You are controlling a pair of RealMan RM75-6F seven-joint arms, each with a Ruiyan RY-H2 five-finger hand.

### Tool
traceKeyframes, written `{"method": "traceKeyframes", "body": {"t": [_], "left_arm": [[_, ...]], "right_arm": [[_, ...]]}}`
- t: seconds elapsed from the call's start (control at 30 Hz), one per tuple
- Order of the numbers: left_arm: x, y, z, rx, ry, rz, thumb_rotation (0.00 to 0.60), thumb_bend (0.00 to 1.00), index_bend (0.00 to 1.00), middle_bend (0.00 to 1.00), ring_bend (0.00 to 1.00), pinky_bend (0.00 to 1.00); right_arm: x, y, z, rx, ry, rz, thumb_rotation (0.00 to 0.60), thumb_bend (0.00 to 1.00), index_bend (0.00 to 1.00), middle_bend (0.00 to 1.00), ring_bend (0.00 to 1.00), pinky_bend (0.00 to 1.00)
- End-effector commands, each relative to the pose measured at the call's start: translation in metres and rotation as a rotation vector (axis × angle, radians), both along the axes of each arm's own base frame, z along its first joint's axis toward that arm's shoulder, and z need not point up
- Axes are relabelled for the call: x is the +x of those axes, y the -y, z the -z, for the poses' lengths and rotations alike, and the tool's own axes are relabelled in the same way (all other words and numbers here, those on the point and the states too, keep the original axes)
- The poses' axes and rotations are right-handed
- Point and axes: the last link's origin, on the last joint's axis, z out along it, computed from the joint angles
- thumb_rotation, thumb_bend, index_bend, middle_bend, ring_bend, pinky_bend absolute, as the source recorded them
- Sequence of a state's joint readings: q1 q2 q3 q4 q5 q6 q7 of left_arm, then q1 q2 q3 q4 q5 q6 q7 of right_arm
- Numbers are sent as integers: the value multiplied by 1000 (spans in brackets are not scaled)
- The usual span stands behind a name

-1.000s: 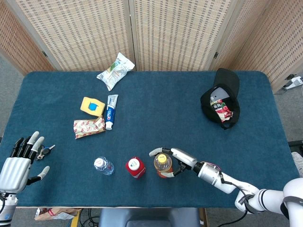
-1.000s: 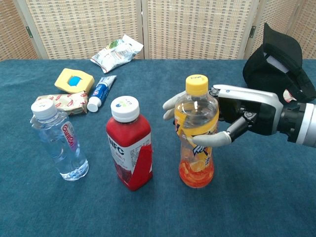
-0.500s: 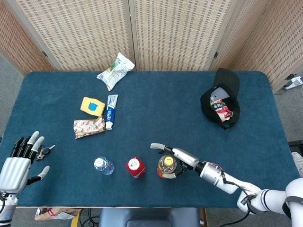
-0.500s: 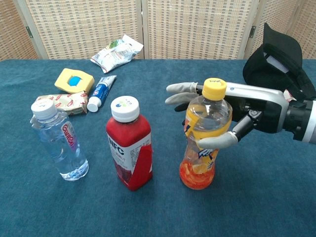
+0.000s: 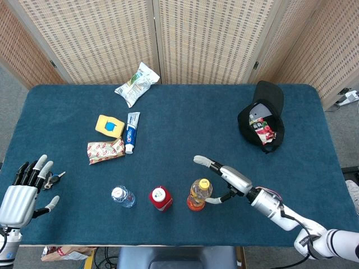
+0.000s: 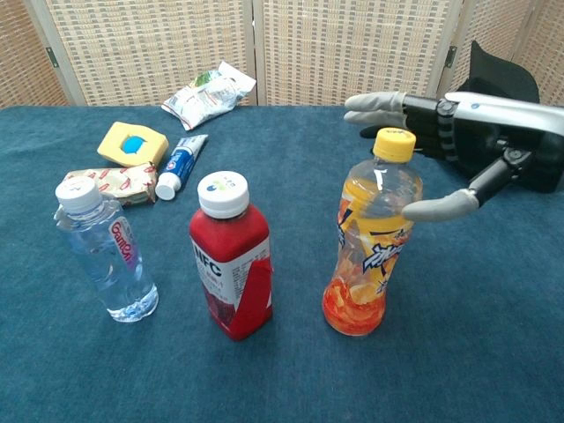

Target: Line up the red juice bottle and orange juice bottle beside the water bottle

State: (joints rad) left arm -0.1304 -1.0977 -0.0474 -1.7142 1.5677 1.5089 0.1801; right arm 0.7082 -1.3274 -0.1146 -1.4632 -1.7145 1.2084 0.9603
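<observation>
Three bottles stand in a row near the table's front edge: the clear water bottle (image 5: pixel 122 196) (image 6: pixel 104 251) on the left, the red juice bottle (image 5: pixel 160 198) (image 6: pixel 231 260) in the middle, and the orange juice bottle (image 5: pixel 198 195) (image 6: pixel 370 238) on the right, leaning slightly. My right hand (image 5: pixel 227 176) (image 6: pixel 458 132) hovers just right of the orange bottle with its fingers spread above the yellow cap. The thumb tip lies close to the bottle's side; contact cannot be told. My left hand (image 5: pixel 22 193) rests open at the table's front left corner, holding nothing.
Behind the bottles lie a yellow box (image 5: pixel 109 125), a toothpaste tube (image 5: pixel 132 131), a red-and-white packet (image 5: pixel 105 150) and a snack bag (image 5: pixel 137 83). A black cap (image 5: pixel 262 117) sits at the right. Keys (image 5: pixel 53 179) lie beside my left hand.
My right hand has let go of the orange juice bottle, opened, and pulled back up and to the right. The bottle now stands on the table. The left hand has not moved.
</observation>
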Motion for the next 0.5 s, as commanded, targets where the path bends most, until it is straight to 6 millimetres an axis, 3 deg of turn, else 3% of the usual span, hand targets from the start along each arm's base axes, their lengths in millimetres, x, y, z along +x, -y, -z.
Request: {"method": "traceKeyframes", "body": {"t": [0.03, 0.27, 0.5], "left_arm": [[-2, -1, 1, -3, 3, -4, 600, 219, 0, 0, 0, 0], [-6, -5, 4, -12, 9, -8, 600, 219, 0, 0, 0, 0], [-6, -6, 8, -17, 13, -6, 600, 219, 0, 0, 0, 0]], "right_arm": [[-16, -4, -34, -146, -90, 31, 600, 232, 0, 2, 0, 75], [-45, -11, -74, -290, -265, 127, 600, 261, 0, 26, 0, 75], [-67, -17, -90, -453, -502, 122, 600, 261, 0, 101, 0, 75]]}}
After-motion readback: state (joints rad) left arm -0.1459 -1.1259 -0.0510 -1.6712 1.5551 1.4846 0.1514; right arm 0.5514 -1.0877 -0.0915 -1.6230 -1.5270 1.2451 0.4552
